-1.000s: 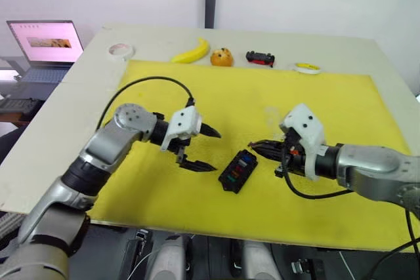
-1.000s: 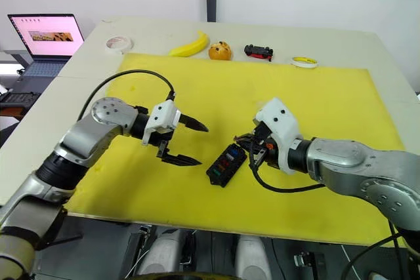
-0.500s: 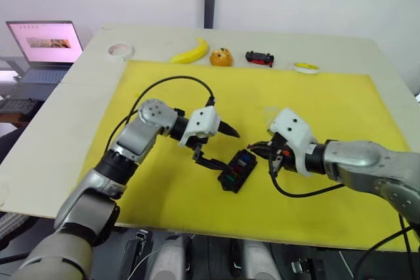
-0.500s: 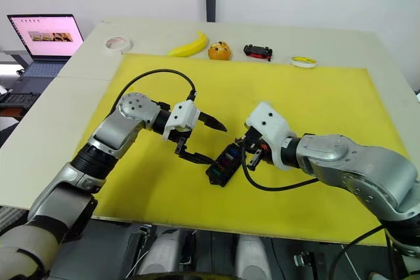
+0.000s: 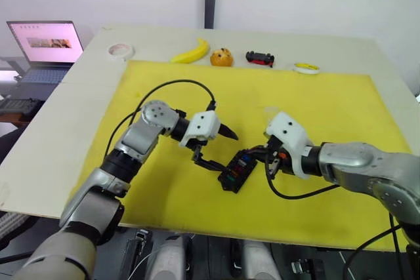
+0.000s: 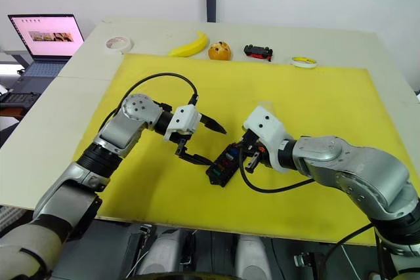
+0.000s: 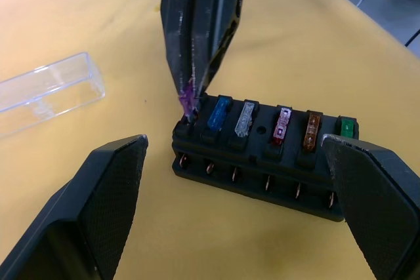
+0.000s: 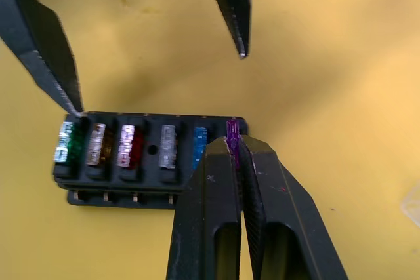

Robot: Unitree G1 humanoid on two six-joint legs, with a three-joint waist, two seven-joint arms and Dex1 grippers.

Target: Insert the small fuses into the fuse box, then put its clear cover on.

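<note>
The black fuse box (image 5: 237,169) lies on the yellow mat (image 5: 328,109) near the front middle of the table (image 5: 79,96), between the two arms. The right gripper (image 8: 233,143) has its fingers pressed together on a purple fuse (image 8: 231,143), held at the end slot of the box. Five fuses already sit in the row: blue (image 7: 220,112), grey (image 7: 245,118), red-pink (image 7: 283,124), orange-brown (image 7: 312,130) and green (image 7: 346,126). The left gripper (image 5: 220,150) hovers just beside the box's other side with its fingers spread wide and holding nothing; one fingertip comes close to the green end of the box. The clear cover (image 7: 46,90) lies flat on the mat, apart from the box. Along the table's far edge lie a tape roll (image 5: 121,50), a banana (image 5: 192,51), a muffin (image 5: 222,58) and a toy car (image 5: 260,58)
</note>
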